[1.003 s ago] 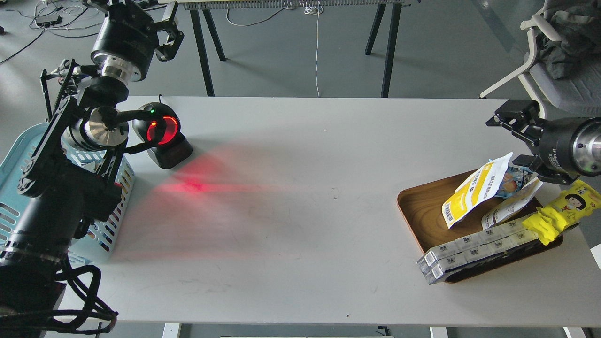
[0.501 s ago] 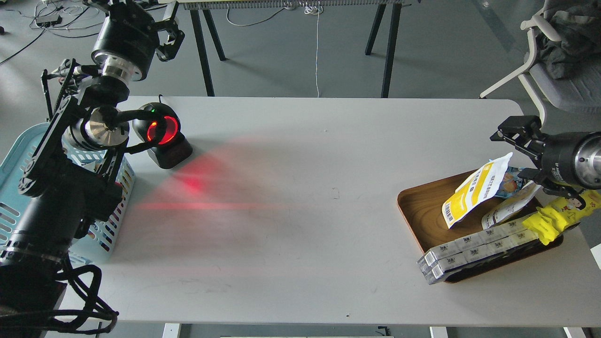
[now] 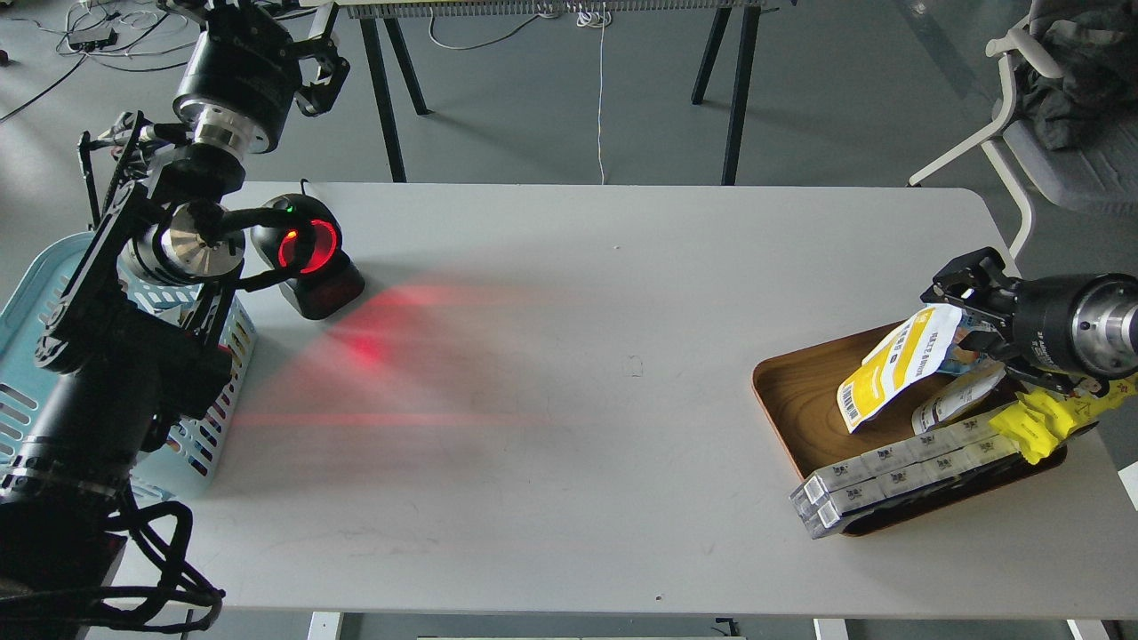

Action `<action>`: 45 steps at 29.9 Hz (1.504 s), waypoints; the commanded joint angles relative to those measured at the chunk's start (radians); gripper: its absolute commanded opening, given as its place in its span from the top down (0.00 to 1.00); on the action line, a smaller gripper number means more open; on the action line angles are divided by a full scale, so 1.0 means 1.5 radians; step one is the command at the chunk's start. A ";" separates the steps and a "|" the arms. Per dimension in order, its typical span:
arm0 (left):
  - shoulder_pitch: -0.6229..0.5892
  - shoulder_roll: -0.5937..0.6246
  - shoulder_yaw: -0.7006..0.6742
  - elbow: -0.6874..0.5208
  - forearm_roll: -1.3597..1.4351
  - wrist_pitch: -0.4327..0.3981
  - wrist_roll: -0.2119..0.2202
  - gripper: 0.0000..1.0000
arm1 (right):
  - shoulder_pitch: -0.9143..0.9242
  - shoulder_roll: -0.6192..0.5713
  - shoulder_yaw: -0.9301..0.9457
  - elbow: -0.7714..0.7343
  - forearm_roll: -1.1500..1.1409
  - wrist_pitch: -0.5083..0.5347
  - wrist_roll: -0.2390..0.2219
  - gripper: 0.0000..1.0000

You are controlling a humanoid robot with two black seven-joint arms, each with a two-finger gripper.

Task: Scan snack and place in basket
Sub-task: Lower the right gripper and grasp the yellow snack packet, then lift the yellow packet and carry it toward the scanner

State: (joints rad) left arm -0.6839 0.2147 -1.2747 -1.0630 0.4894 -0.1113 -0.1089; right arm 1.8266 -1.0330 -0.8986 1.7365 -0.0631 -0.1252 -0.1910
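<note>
While the snack [image 3: 893, 366] leans in the wooden tray [image 3: 805, 404] at right of frame, the right gripper [image 3: 965, 307], fingers spread about its top corner, should close squarely there, clear of the yellow wrapper [image 3: 1049, 416].

A white rectangular table [image 3: 569, 391] fills the middle of the frame. At the right, a brown wooden tray [image 3: 800, 400] holds a flat white-and-yellow pouch [image 3: 889, 369] leaning upward. The right black two-finger gripper [image 3: 965, 298] sits at the pouch's upper corner, fingers spread on either side of it. A bright yellow wrapper [image 3: 1045, 422] and a row of clear boxes [image 3: 889, 471] lie along the tray's lower edge. At the left are a light blue slotted plastic basket [image 3: 27, 311] and a black scanner with a glowing red ring [image 3: 307, 253]. The left gripper [image 3: 316, 76] hangs at upper left.
</note>
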 commanded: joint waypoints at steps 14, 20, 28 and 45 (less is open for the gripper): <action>0.003 0.000 0.000 0.000 0.000 0.001 0.000 0.00 | -0.018 0.001 0.001 0.000 -0.007 0.000 0.002 0.99; 0.004 0.000 0.000 0.001 0.000 0.001 0.000 0.00 | -0.018 0.001 0.005 -0.001 -0.007 -0.004 0.003 1.00; 0.003 0.000 0.000 0.001 0.000 0.001 0.000 0.00 | -0.013 -0.020 0.048 0.000 -0.003 -0.007 0.010 1.00; -0.001 0.000 0.001 0.002 0.000 0.012 0.000 0.00 | 0.000 -0.025 0.181 -0.001 0.057 -0.009 0.041 1.00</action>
State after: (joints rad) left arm -0.6828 0.2135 -1.2731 -1.0615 0.4894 -0.0954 -0.1092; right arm 1.8219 -1.1009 -0.6532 1.7352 -0.0343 -0.1368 -0.1439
